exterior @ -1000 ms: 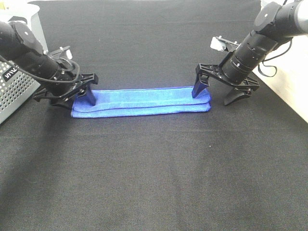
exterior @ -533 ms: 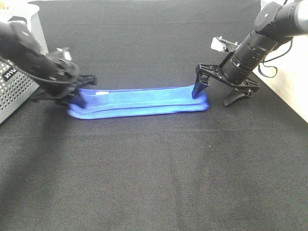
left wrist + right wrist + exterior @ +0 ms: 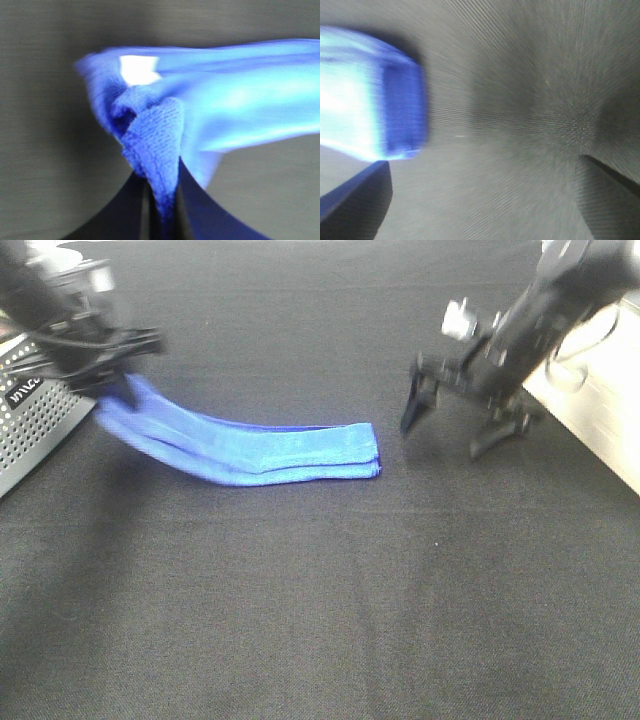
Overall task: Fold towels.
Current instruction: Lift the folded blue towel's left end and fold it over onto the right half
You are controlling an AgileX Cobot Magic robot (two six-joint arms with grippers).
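Black tabletop (image 3: 320, 610) — blue towel (image 3: 280, 452), one end in the tight left claw (image 3: 118, 378) — right claw (image 3: 445, 437) wide, apart.

Left gripper (image 3: 118, 380) tight, aloft; right gripper (image 3: 443, 438) wide, seemingly empty.

A: Was any writing readable?
B: Only a short line of white letters on a dark strip (image 3: 24, 391) on the grey basket (image 3: 35, 440). It was tilted and too blurred to spell out.
A: And the white tag (image 3: 138, 69) on the towel (image 3: 240, 100)?
B: It showed only as a blank blur.
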